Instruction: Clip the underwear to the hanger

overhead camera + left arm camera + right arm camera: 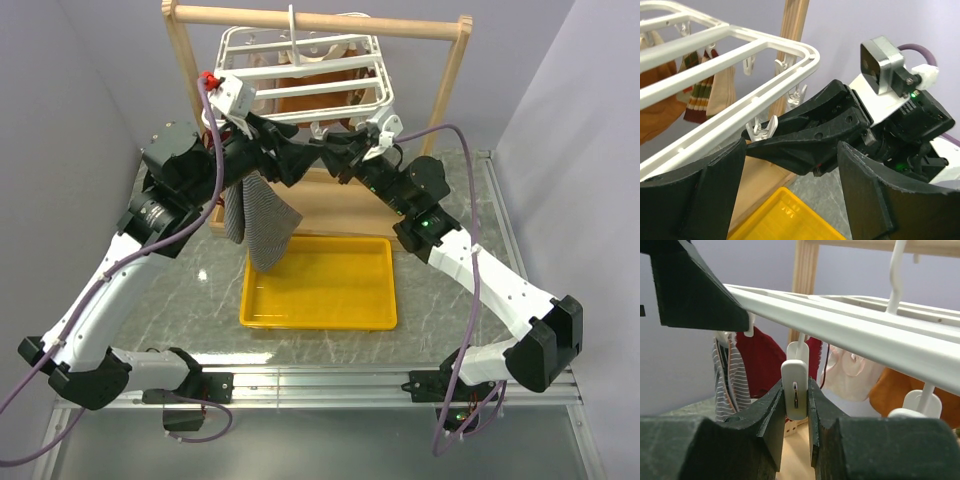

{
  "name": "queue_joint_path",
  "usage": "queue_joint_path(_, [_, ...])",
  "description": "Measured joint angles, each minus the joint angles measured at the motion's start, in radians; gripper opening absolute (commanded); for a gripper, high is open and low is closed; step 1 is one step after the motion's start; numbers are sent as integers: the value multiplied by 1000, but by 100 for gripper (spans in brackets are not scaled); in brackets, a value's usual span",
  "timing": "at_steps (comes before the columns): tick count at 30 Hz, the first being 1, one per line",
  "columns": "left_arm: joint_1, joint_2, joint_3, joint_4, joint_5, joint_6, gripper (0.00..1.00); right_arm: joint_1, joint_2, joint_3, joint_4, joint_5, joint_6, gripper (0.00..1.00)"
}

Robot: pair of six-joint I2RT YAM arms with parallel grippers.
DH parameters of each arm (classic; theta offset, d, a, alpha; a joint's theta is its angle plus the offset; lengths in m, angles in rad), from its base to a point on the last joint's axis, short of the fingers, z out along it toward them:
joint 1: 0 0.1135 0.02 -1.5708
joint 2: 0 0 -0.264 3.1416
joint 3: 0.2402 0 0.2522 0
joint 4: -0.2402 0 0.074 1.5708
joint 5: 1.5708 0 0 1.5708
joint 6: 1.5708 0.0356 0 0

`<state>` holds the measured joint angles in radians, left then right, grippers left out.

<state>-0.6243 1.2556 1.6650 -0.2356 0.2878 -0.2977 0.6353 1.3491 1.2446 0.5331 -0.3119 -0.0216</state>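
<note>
The white grid hanger [300,75] hangs by its hook from the wooden frame. The grey striped underwear [262,225] hangs down below my left arm, which hides its top. In the right wrist view the underwear [732,380] hangs just under a rim clip, beneath one left finger [690,290]. I cannot tell whether that clip grips it. My left gripper [290,160] is open at the hanger's front rim [740,105], with nothing between its jaws [790,200]. My right gripper [796,405] is shut on a dangling white clip [795,390], which also shows in the left wrist view [760,131].
A yellow tray [318,325] lies on the marble table under the grippers. The wooden frame stand [320,20] holds the hanger. Dark red underwear [762,360] and orange-brown garments [660,110] hang from other clips. Grey walls stand close on the left and right.
</note>
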Motion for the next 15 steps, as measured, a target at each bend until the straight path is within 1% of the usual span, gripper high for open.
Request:
queue_joint_path(8, [-22,27,6,-66,-124,-64,79,50,0,7,-69,60,-32,0])
queue_joint_path(15, [-22,45,6,-69,-195,-117,75,67,-1,20,-86,82,-48,0])
